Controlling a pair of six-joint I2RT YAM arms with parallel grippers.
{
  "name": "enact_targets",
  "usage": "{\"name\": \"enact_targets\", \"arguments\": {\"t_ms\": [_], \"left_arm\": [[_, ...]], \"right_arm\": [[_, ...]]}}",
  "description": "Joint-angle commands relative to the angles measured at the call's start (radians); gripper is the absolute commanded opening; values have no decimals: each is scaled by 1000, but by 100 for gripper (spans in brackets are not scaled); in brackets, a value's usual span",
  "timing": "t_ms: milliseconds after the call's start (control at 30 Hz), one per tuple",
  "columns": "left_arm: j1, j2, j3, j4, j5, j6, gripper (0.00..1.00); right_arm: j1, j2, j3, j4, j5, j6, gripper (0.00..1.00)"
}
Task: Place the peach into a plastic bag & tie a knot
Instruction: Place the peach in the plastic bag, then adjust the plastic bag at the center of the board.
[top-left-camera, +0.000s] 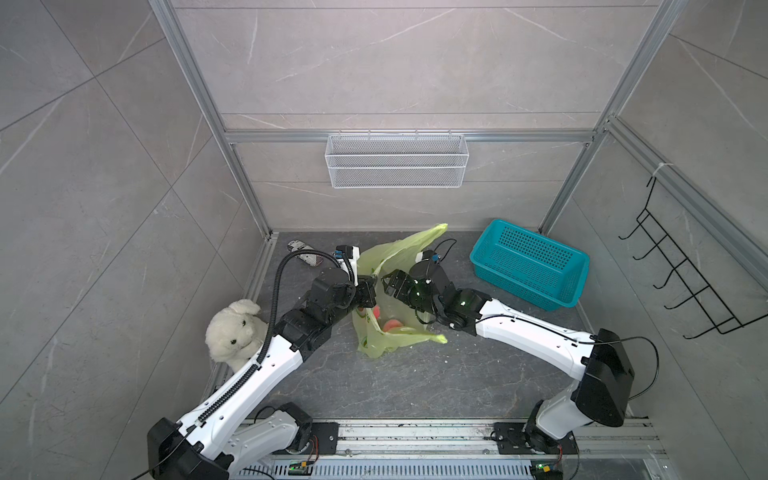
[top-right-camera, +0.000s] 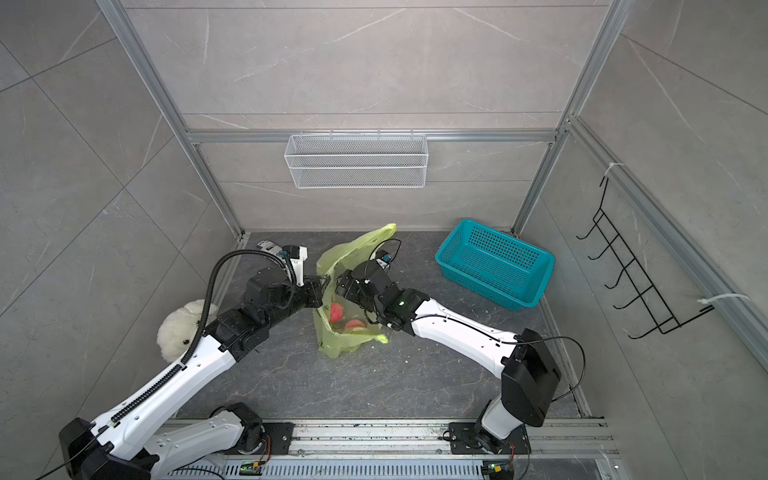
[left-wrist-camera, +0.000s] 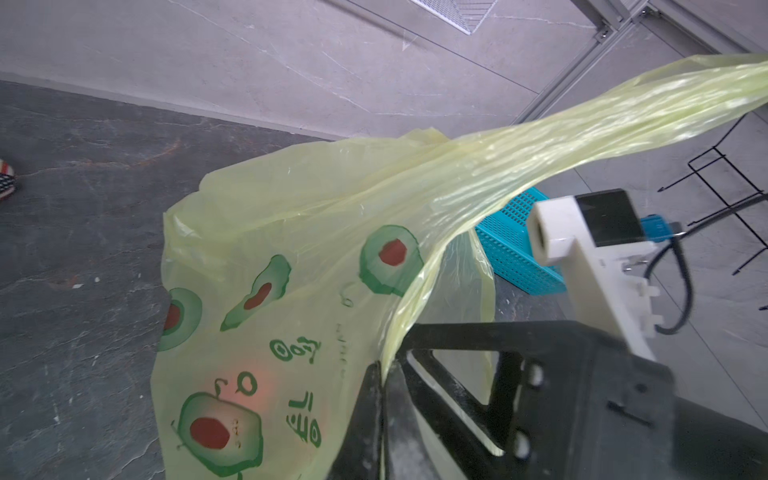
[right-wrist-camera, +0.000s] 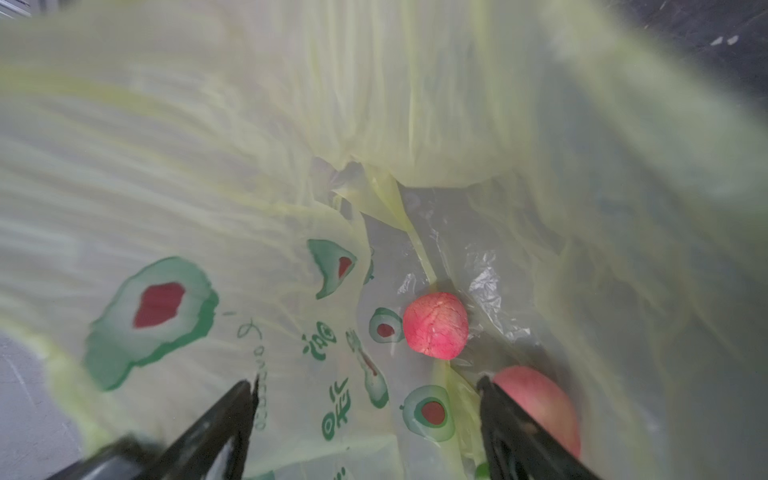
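At the far left, a white plush toy (top-left-camera: 235, 330) sits at the edge of the table (top-left-camera: 415, 374), beside the left arm. The left pincer (left-wrist-camera: 381, 370) is clenched on a gathered edge of the plastic bag (top-left-camera: 384, 340), with the film pinched between its closed jaws. In both top views this grip holds the left side of the bag mouth up.

The bag stands near the table centre with its base on the surface. One handle strap (top-left-camera: 434, 232) stretches up toward the back wall.

The right pincer (right-wrist-camera: 368, 380) is released: its jaws stand wide apart at the bag mouth, pointing down at the contents. The peach (right-wrist-camera: 536, 407) lies at the bottom of the bag, just beside one finger (right-wrist-camera: 507, 428); contact cannot be determined. A second pink-red fruit (right-wrist-camera: 436, 324) lies near it.

Right of the bag and well apart from it, a teal perforated basket (top-left-camera: 530, 257) sits on the table. A black wire hook rack (top-left-camera: 685, 278) hangs on the right wall.
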Motion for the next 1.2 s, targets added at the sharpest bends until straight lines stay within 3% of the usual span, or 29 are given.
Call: {"name": "enact_targets", "arguments": {"t_ms": [0, 167, 267, 367, 500, 600, 667, 700, 800, 967, 1167], "left_arm": [[-7, -18, -5, -7, -72, 8, 0], [-6, 8, 15, -39, -85, -9, 0], [-6, 22, 25, -51, -77, -14, 0], [-6, 28, 35, -66, -80, -25, 0], [-6, 42, 51, -77, -67, -23, 0], [-4, 75, 74, -95, -55, -15, 0], [-5, 98, 92, -105, -40, -8, 0], [-4, 109, 99, -113, -38, -14, 0], [-1, 133, 104, -116, -27, -23, 0], [9, 165, 114, -133, -18, -44, 0], [27, 189, 125, -146, -1, -70, 0]], "right_arm": [[7, -45, 16, -47, 34, -31, 86], [8, -234, -32, -148, 69, -160, 84], [8, -396, -61, -288, 164, -235, 84], [9, -598, -173, -317, 230, -300, 89], [9, -902, -438, -105, -23, -507, 90], [9, -1046, -581, -46, -189, -582, 90], [9, -1069, -640, -22, -229, -571, 91], [10, -1065, -658, -1, -256, -562, 99], [57, -1053, -737, 165, -252, -554, 100], [275, -970, -722, 235, 17, -688, 100], [521, -699, -592, 337, 328, -882, 100]]}}
